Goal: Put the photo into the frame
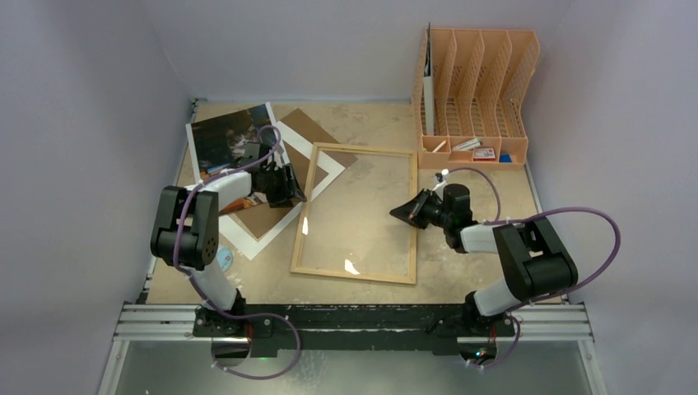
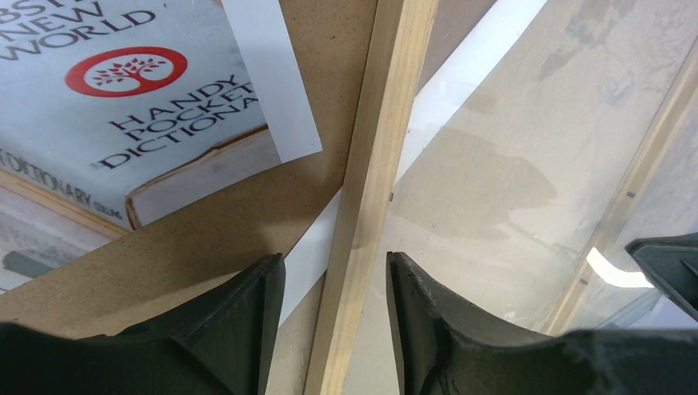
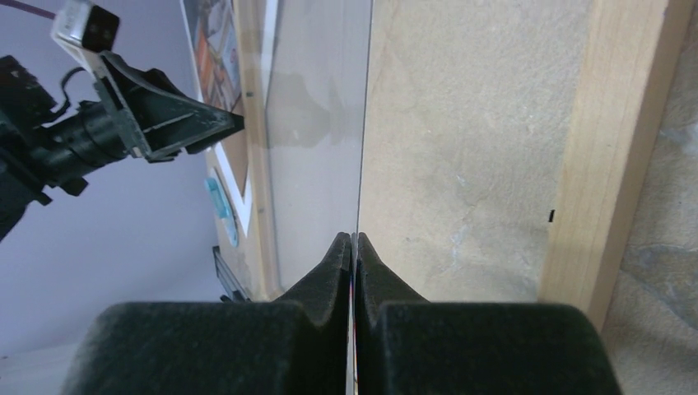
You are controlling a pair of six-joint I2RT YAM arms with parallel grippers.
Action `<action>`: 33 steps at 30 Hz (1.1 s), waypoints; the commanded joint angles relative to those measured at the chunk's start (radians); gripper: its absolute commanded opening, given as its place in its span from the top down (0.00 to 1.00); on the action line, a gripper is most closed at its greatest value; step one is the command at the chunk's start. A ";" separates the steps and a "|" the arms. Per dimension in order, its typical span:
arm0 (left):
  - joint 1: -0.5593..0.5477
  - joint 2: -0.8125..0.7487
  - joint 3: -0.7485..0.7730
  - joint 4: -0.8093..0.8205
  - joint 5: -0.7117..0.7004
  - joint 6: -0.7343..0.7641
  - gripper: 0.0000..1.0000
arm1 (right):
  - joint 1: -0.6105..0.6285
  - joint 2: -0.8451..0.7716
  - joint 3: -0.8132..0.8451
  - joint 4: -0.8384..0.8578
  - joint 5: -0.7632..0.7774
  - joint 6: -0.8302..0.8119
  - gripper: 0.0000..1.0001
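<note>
"Straddling what, that left gripper?"

"The frame's left wood rail. The fingers stand apart with a gap on either side, gripping nothing. At its 10 o'clock lies the photo (a pocket dictionary's cover fills that corner). Its edge overlaps the brown backing board, and the white mat shows beside the rail."

"And the right gripper?"

"Pinched shut on the edge of the clear pane, just inside the frame's right rail."

"From above, where's the photo?"

"Outside the frame, at 10 o'clock on the table. An orange file organiser stands at 1 o'clock."
</note>
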 commanded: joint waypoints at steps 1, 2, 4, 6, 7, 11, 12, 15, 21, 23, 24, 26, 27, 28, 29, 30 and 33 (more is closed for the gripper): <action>-0.001 0.010 -0.011 0.030 0.023 -0.007 0.49 | -0.002 -0.031 -0.008 0.050 0.037 0.024 1.00; -0.001 0.011 -0.012 0.030 0.025 -0.007 0.49 | -0.002 -0.031 -0.004 0.038 0.040 0.014 1.00; -0.001 0.015 -0.013 0.036 0.028 -0.005 0.49 | -0.001 -0.031 0.002 0.036 0.043 -0.010 1.00; -0.001 0.019 -0.012 0.037 0.029 -0.004 0.50 | -0.002 -0.029 0.008 0.038 0.050 -0.034 1.00; -0.001 0.020 -0.010 0.036 0.029 -0.004 0.50 | -0.001 -0.024 0.012 0.039 0.051 -0.042 1.00; -0.001 0.028 -0.009 0.038 0.032 -0.001 0.50 | -0.002 -0.004 0.025 0.055 0.048 -0.059 1.00; -0.001 0.028 -0.008 0.036 0.033 0.000 0.50 | -0.002 0.002 0.028 0.055 0.046 -0.060 1.00; -0.001 0.030 -0.006 0.034 0.031 0.002 0.51 | -0.002 0.011 0.032 0.055 0.044 -0.068 1.00; -0.001 0.035 -0.001 0.032 0.031 0.004 0.51 | -0.001 0.026 0.025 0.076 0.031 -0.046 1.00; -0.001 0.036 0.001 0.032 0.031 0.004 0.51 | -0.002 0.031 0.021 0.088 0.018 -0.028 1.00; -0.001 0.037 0.002 0.032 0.031 0.004 0.51 | -0.001 0.032 0.018 0.094 0.009 -0.017 1.00; -0.001 0.039 0.004 0.031 0.032 0.004 0.51 | -0.002 0.035 0.011 0.100 -0.005 0.007 1.00; -0.002 0.040 0.005 0.031 0.033 0.003 0.51 | 0.000 0.035 0.004 0.105 -0.012 0.021 1.00; -0.001 0.041 0.004 0.032 0.032 0.003 0.51 | -0.001 0.034 -0.001 0.108 -0.018 0.033 1.00; -0.001 0.042 0.004 0.032 0.031 0.001 0.51 | 0.000 0.031 -0.007 0.109 -0.021 0.043 1.00; -0.001 0.041 0.006 0.034 0.032 0.001 0.51 | 0.000 0.027 -0.013 0.106 -0.022 0.048 1.00; -0.002 0.046 0.005 0.037 0.031 -0.002 0.52 | 0.000 0.017 -0.023 0.096 -0.019 0.048 1.00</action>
